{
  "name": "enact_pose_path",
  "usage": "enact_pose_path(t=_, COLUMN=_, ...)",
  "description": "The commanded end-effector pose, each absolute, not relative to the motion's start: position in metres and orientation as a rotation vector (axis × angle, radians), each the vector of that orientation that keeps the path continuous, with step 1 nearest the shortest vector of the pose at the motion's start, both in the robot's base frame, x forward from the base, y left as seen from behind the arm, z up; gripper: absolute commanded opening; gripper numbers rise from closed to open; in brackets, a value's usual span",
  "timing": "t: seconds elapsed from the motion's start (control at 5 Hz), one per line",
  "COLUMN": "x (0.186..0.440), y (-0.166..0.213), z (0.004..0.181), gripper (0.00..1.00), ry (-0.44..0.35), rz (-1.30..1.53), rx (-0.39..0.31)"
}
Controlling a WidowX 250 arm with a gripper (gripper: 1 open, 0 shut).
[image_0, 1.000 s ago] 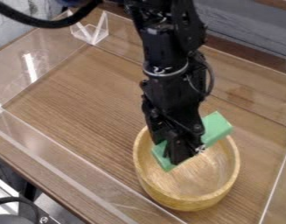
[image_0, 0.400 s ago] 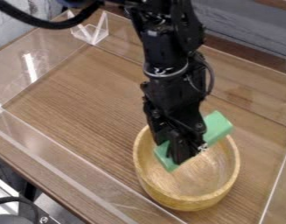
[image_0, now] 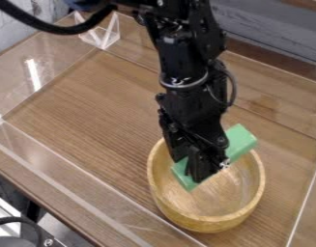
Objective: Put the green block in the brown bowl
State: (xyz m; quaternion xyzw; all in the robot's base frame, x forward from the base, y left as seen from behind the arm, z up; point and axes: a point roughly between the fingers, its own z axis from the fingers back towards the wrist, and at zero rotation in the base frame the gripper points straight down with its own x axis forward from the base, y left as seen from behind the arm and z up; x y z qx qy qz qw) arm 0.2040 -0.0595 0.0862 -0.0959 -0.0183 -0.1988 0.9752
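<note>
- Over the brown bowl [image_0: 207, 193], upper right end past the rim, the green block [image_0: 222, 154] sits clamped in your end effector [image_0: 199, 166], tilted, long axis running from lower left up to upper right.
- End effector is part closed on the block's middle, pointing steeply down; both block ends stick out past the fingers.
- Bowl lies directly below, block's low end near the bowl floor; touching or not, can't tell.
- Judgement: the drop is straight down; release should land it.
- Bowl rests on the wooden table [image_0: 96, 106].
</note>
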Motion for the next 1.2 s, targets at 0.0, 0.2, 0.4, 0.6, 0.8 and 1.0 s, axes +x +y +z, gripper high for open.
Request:
enact_pose_path(t=0.0, x=0.2092, y=-0.0576, z=0.0881, gripper=0.00, ry=-0.061, rz=-0.395, rx=-0.200)
enact_pose_path(t=0.2, x=0.2105, y=-0.0575, z=0.0856, gripper=0.00, ry=-0.061, rz=-0.391, rx=-0.206)
enact_pose_path(t=0.4, x=0.2115, y=-0.0572, z=0.0836, gripper=0.00, ry=-0.060, rz=-0.388, rx=-0.211)
enact_pose_path(t=0.6, x=0.2126, y=-0.0569, z=0.0816, gripper=0.00, ry=-0.059, rz=-0.384, rx=-0.217)
enact_pose_path(t=0.8, x=0.2135, y=-0.0566, z=0.0799, gripper=0.00, ry=-0.058, rz=-0.381, rx=-0.222)
enact_pose_path(t=1.0, x=0.2143, y=-0.0563, z=0.0785, gripper=0.00, ry=-0.058, rz=-0.378, rx=-0.228)
